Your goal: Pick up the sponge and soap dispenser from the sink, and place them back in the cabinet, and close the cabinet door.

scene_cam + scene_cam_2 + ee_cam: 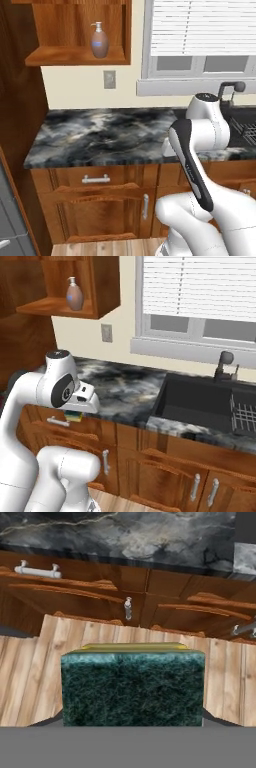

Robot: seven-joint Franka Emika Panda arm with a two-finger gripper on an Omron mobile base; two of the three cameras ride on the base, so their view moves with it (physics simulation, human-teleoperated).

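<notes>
a kitchen wall with a slatted window blind, a dark marbled stone counter and reddish-brown wooden fronts below it. the left base view takes in the open cabinet with its plain wooden shelf and one soap dispenser standing upright on that shelf, a rounded orange-brown bottle with a white pump and a pale bluish label. the right base view gives what the left barely catches: most of the sink, a deep black rectangular basin with one dark faucet behind it and a wire rack at its right side. there the gripper hangs off the counter's front edge, a small green and yellow block showing beneath the white hand. the hand view brings that block close: one sponge, a rectangular slab with a coarse dark green scouring face and a thin yellow layer along its far edge, pinched between the jaws, whose tips it hides. past it lie pale wooden floor planks, one drawer handle and two short silver door handles
</notes>
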